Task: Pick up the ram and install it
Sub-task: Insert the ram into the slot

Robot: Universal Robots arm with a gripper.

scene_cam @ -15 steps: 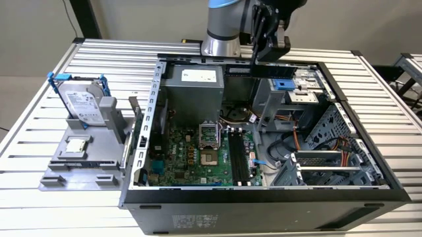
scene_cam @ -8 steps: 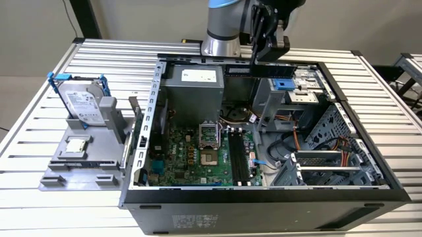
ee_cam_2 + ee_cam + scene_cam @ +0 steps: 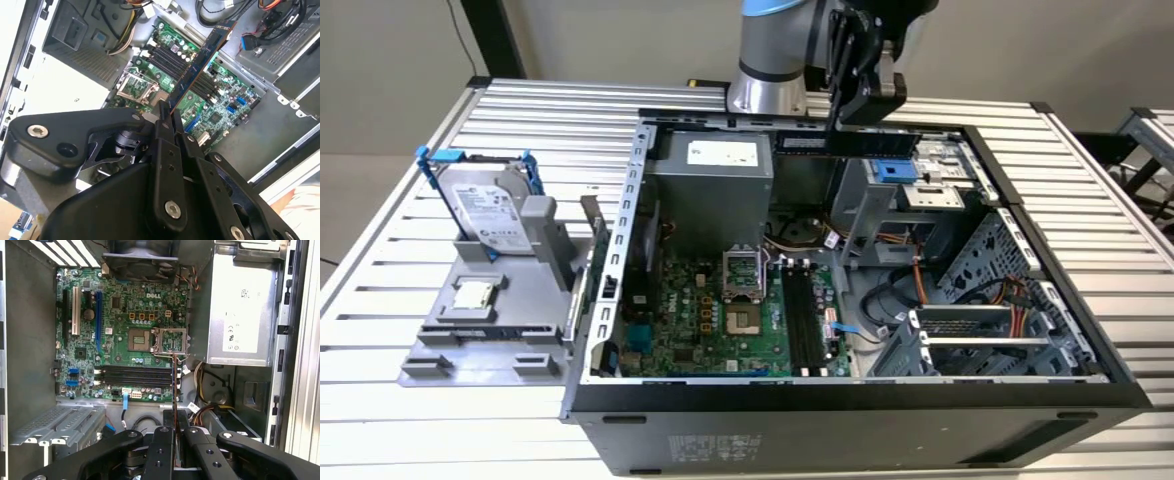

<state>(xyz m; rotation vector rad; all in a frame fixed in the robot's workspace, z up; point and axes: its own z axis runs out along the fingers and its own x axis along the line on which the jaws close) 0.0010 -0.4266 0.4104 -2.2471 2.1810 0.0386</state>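
The ram [image 3: 843, 143] is a long bluish stick, held level above the back of the open computer case [image 3: 854, 400]. My gripper [image 3: 835, 132] is shut near its middle. In the second wrist view the ram [image 3: 202, 62] reaches out from my gripper [image 3: 167, 117] over the green motherboard [image 3: 220, 112]. In the first wrist view the ram [image 3: 174, 385] shows edge-on, rising from my gripper [image 3: 175, 432] across the black memory slots [image 3: 135, 376]. Those slots [image 3: 803, 320] lie well below the stick, which touches nothing.
A silver hard drive in a blue frame [image 3: 487, 210] stands on a grey holder [image 3: 454, 340] at the exterior view's left, with a small square chip [image 3: 478, 293] on it. Inside the case are the power supply [image 3: 714, 165], CPU socket [image 3: 744, 290], cables and a drive cage [image 3: 974, 330].
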